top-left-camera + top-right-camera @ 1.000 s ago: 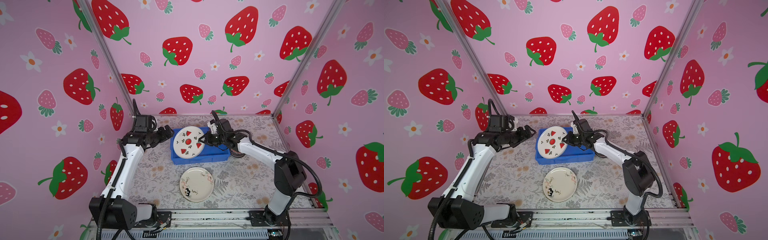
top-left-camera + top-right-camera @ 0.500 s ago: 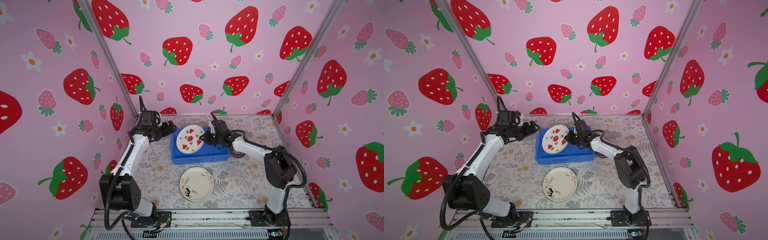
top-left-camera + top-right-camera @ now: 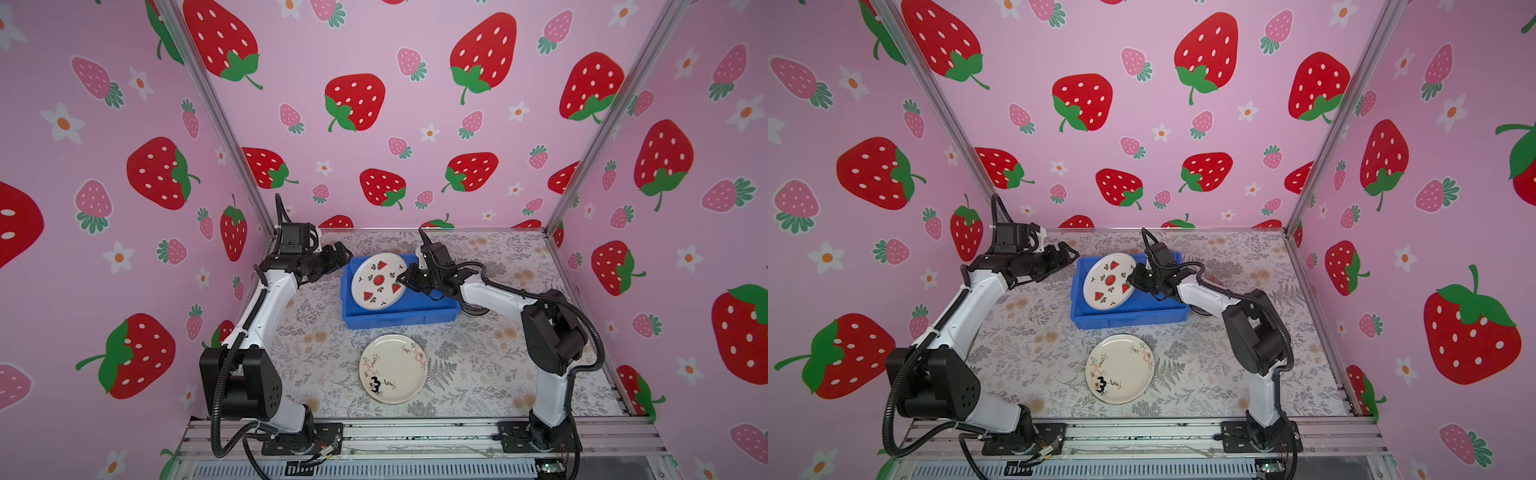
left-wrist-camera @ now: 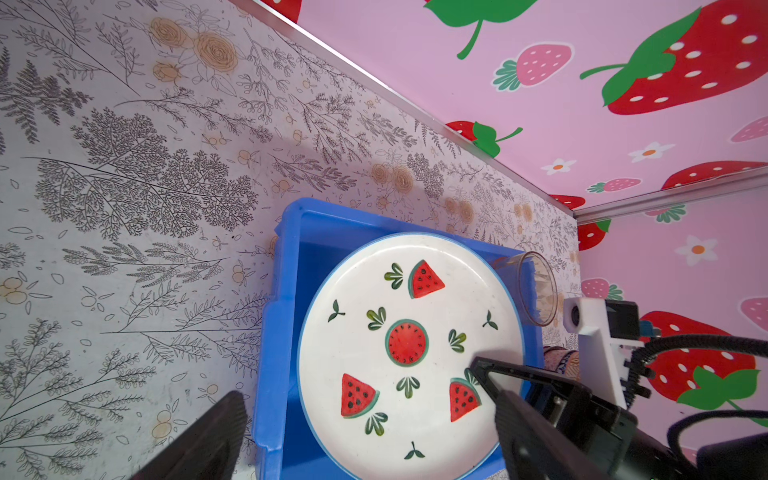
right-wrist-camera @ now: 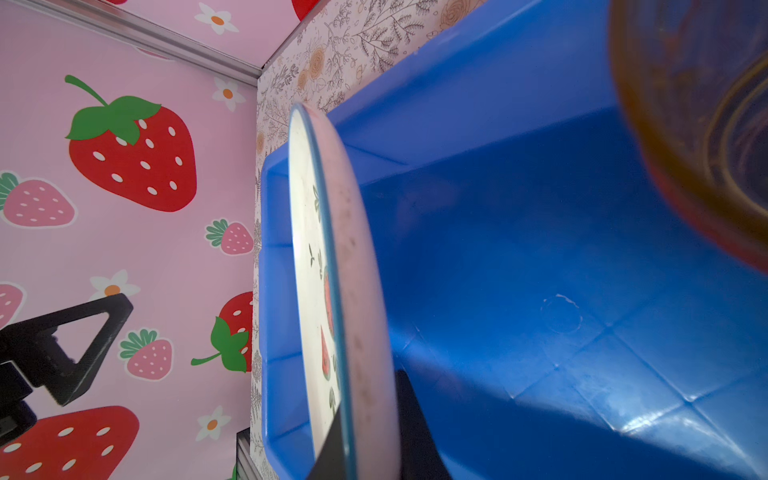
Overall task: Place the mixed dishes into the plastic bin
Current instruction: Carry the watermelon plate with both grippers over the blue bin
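My right claw (image 3: 402, 281) pinches the tilted watermelon plate (image 3: 374, 286) by its rim over the blue bin (image 3: 399, 319); my left claw (image 3: 341, 254), spread wide, hovers beside it.

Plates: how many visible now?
2. The watermelon plate is tilted in the blue bin, gripped at its edge by the right end effector. The pale plate lies flat on the table in front of the bin. Others could hide behind the right arm.
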